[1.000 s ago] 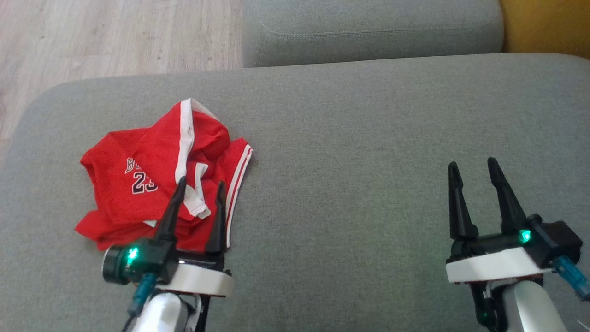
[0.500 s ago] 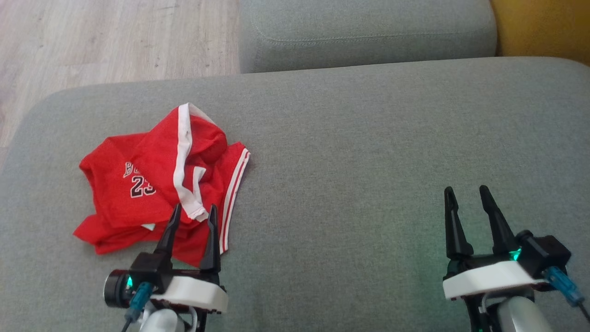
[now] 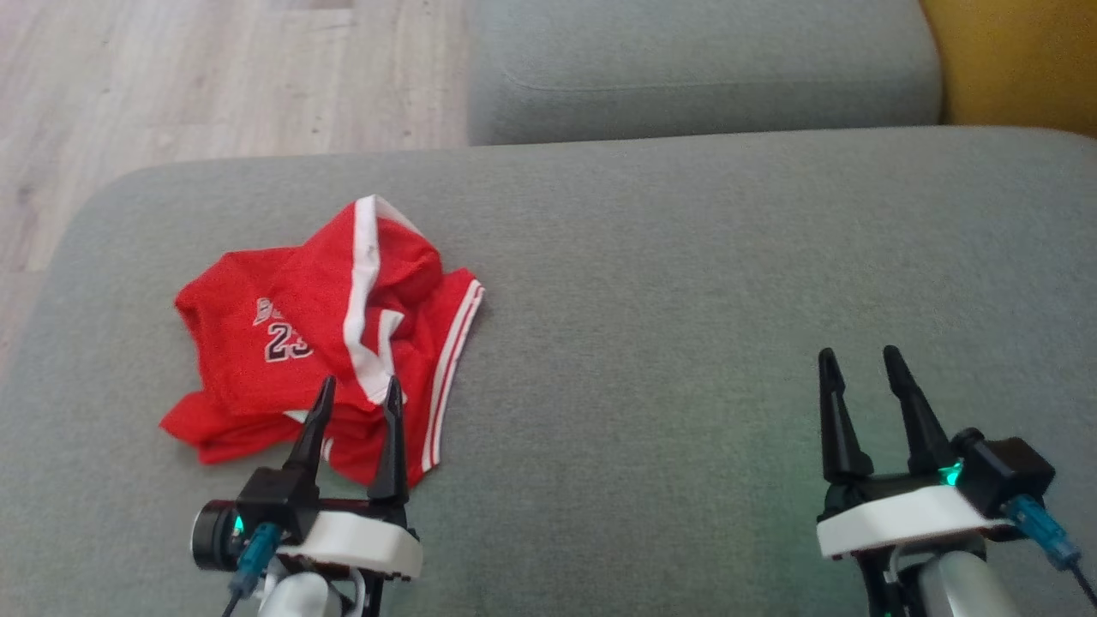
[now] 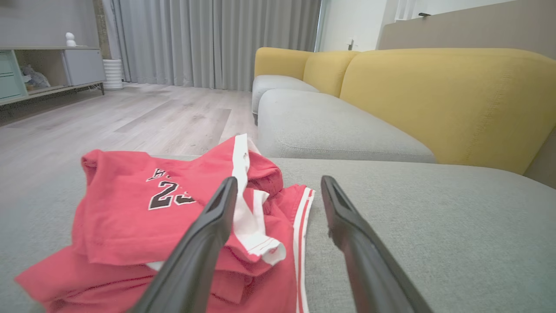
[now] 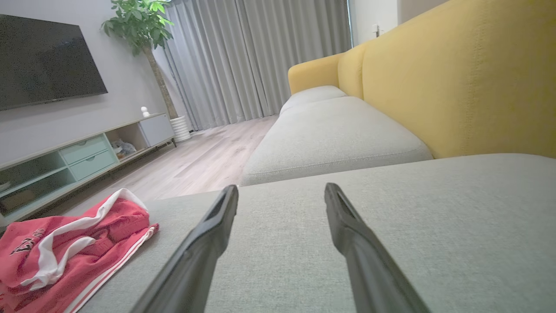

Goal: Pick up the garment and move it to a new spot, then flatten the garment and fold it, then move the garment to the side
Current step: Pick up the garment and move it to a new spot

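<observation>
While the pick-up is not yet begun, the head view shows the crumpled red jersey garment with white trim [image 3: 283, 343] heaped on the left part of the broad grey fabric sofa cushion [image 3: 651, 283], near its rounded end. The left gripper [image 3: 360, 383], its dark fingers spread and holding nothing, has its tips over the heap's near edge. The right gripper [image 3: 858, 352], likewise spread and empty, sits over bare cushion well apart from the cloth. In the left wrist view the fingers frame the folded white trim band [image 4: 252, 217], the cloth lying just ahead and below. In the right wrist view there is open cushion between the fingers, the garment lies far to the left, and the yellow upholstered backrest [image 5: 456, 78] is to the right. Judgement: the left arm should advance and dip so that one finger slides under several layers at the raised fold, then close firmly; a pinch on the top layer alone would likely let the heap unravel on lifting. Compared with one second ago, the whole head picture has shifted, so the camera has moved. Relative to the cloth, the left fingertips have drawn back toward the near edge, and the right gripper sits lower. The heap's shape is unchanged.
</observation>
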Motion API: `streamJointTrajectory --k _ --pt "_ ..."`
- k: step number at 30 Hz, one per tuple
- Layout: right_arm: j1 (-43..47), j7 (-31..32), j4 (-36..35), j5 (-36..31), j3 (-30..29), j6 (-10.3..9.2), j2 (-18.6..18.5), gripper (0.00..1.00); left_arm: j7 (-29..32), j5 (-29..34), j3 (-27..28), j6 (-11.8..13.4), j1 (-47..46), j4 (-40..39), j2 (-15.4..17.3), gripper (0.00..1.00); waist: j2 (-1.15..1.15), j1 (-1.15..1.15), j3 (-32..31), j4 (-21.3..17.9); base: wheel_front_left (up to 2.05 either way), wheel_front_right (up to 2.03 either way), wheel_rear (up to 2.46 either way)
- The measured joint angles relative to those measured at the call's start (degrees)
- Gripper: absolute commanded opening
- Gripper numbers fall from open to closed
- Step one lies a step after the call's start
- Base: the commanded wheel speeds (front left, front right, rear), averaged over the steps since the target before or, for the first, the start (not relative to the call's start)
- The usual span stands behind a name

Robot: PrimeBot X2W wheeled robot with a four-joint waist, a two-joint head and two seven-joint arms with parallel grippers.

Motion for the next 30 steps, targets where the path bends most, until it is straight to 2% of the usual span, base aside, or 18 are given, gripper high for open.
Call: streamJointTrajectory --k 20,30 --pt "1.32 0.0 0.12 1.59 4.32 0.0 0.0 1.0 0.0 0.58 1.38 0.52 1.72 0.44 0.04 1.0 0.0 -0.01 -2.24 9.61 0.0 0.0 0.0" --pt "1.27 0.0 0.11 1.94 5.2 0.0 0.0 1.0 0.02 1.99 0.98 -0.07 1.32 0.85 1.4 1.0 0.0 0.0 -1.23 11.0 0.0 0.0 0.0"
